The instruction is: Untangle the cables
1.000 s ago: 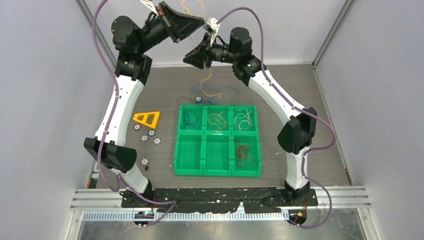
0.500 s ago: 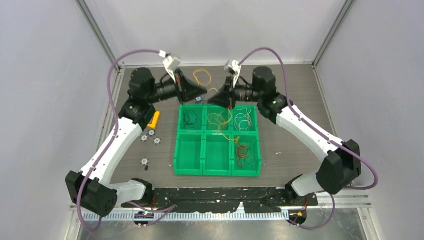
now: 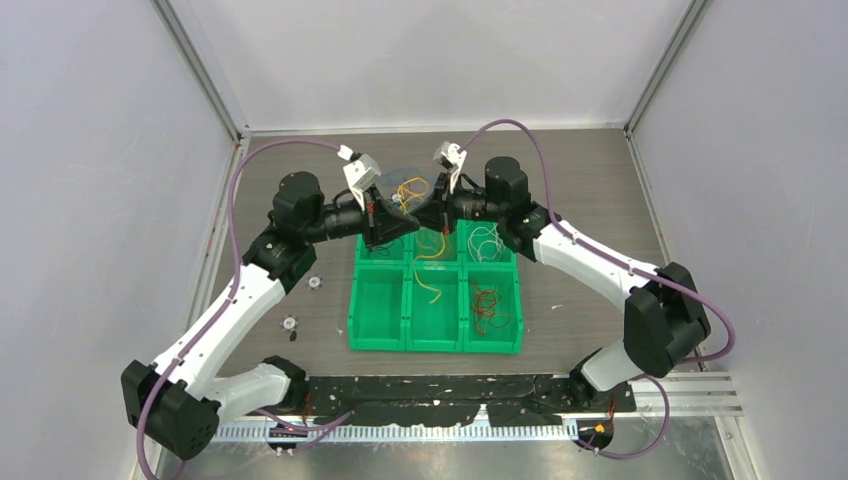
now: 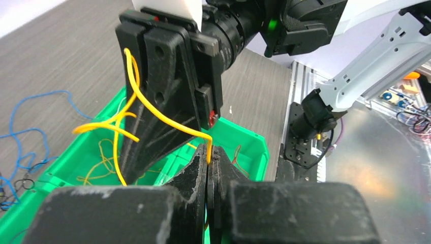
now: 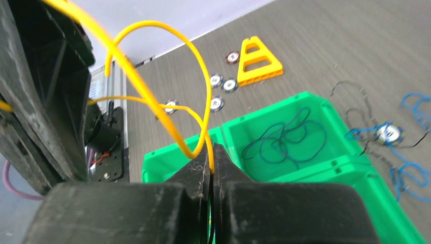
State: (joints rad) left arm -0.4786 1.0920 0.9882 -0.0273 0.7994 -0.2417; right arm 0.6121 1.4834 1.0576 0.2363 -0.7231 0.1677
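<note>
nearest the arm bases, the green plastic six-compartment tray (image 3: 436,342) sits on the dark wood-grain surface (image 3: 600,170), with a thin red cable (image 3: 487,305) coiled in its near-right compartment. the loose tail of the thin, curly yellow-orange cable (image 3: 431,280) now hangs over the near-middle compartment; whether it touches the floor there i cannot tell. a second ago it hung nowhere near the tray: both arms were raised high at the far end, with this strand pulled up clear of everything. since then they have come down and in toward the tray. the left fingers (image 4: 206,161) and right fingers (image 5: 208,161) now face each other, close together, over the far row. each pair is pinched tight on the same yellow-orange strand, which loops between them. below them the far row holds a dark cable (image 5: 289,134) on the left, faint yellowish cables (image 4: 104,157) in the middle and a white cable (image 3: 487,240) on the right. beyond the tray, tangled thin blue cables (image 5: 411,104) and a thin black wire (image 5: 350,89) lie on the surface, well apart from the lifted strand. so the yellow-orange cable looks already freed, and the descent reads as the lead-in to dropping it in the middle column with its like. the blue and black ones are not yet sorted.
</note>
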